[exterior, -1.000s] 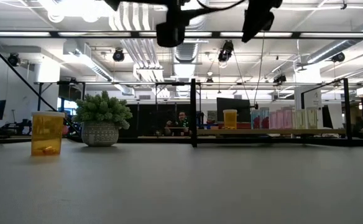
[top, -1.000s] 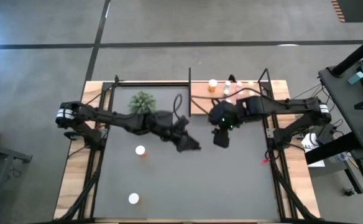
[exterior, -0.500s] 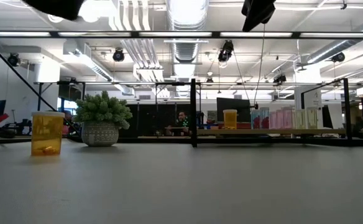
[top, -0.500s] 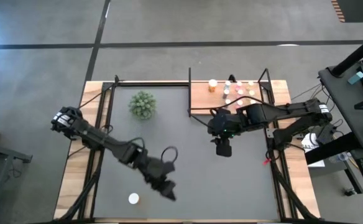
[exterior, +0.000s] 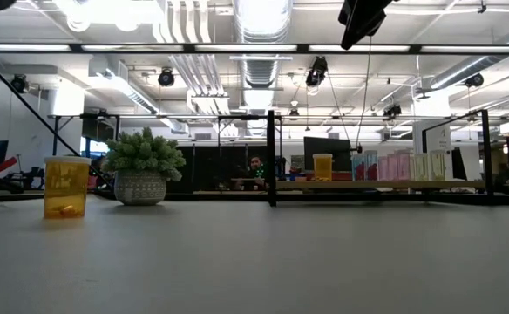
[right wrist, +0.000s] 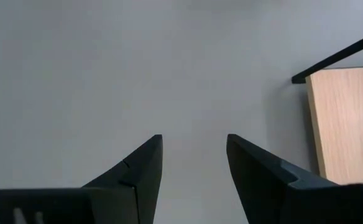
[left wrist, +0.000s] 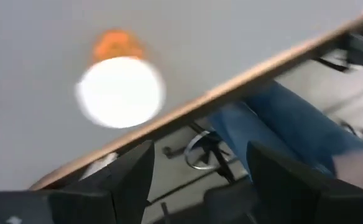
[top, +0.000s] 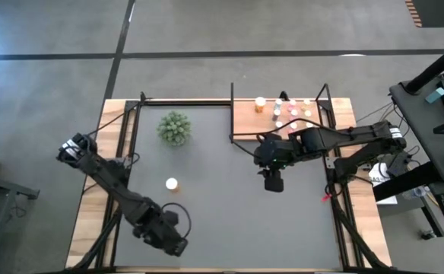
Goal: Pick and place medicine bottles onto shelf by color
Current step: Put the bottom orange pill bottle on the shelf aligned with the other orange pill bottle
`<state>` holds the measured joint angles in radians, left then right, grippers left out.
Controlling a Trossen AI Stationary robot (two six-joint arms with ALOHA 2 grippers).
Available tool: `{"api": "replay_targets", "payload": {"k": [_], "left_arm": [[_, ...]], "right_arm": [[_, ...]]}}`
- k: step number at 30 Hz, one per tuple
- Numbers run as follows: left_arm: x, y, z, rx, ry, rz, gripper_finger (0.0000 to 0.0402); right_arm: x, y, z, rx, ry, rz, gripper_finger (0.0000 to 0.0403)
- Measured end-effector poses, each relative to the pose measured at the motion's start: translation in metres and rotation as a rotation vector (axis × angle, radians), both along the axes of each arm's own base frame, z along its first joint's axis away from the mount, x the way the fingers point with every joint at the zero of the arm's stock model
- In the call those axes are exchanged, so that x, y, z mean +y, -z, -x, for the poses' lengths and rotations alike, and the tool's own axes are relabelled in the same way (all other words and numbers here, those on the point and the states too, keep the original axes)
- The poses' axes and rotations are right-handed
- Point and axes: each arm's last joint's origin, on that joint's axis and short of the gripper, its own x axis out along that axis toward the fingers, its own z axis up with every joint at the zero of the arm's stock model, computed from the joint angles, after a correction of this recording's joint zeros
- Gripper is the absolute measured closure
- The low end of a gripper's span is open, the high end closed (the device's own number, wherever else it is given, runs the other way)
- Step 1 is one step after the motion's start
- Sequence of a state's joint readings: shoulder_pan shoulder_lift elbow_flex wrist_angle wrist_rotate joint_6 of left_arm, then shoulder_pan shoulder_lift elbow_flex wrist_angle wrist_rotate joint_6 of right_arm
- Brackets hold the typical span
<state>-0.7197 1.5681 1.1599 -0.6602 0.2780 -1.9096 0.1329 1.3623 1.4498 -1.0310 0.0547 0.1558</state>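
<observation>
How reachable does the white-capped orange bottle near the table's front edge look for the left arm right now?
Probably yes. The left gripper hangs over that orange bottle with its fingers apart and empty. Its wrist view shows the white cap just ahead with only bare tabletop around it.

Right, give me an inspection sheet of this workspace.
surface: dark grey tabletop.
job's things: orange bottle loose on the tabletop; white-capped bottle ahead of the left end effector; shelf bottles standing on the shelf.
clutter: potted plant.
grippers: left end effector open, empty; right end effector open, empty, beside the shelf.
cables: wiring by the right arm's base.
surroundings: a person's jeans leg beyond the table edge.
</observation>
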Motion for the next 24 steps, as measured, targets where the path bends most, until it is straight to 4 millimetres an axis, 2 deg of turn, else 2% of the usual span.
{"api": "replay_targets", "payload": {"k": [4, 9, 18, 24], "left_arm": [[-0.004, 0.004, 0.013, 0.061, -0.043, -0.077, 0.0162], [-0.008, 0.009, 0.019, 0.059, -0.144, -0.166, 0.0162], [-0.012, 0.022, 0.019, 0.087, -0.186, -0.235, 0.0162], [-0.013, 0.016, 0.015, 0.054, -0.216, -0.243, 0.0162]], "right_arm": [[0.0, -0.001, -0.001, -0.014, -0.001, -0.001, 0.0234], [0.0, -0.001, -0.002, -0.019, 0.0, -0.003, 0.0234], [0.0, -0.001, -0.002, -0.021, -0.025, 0.012, 0.0234], [0.0, -0.002, -0.004, -0.042, -0.043, 0.021, 0.0234]]}}
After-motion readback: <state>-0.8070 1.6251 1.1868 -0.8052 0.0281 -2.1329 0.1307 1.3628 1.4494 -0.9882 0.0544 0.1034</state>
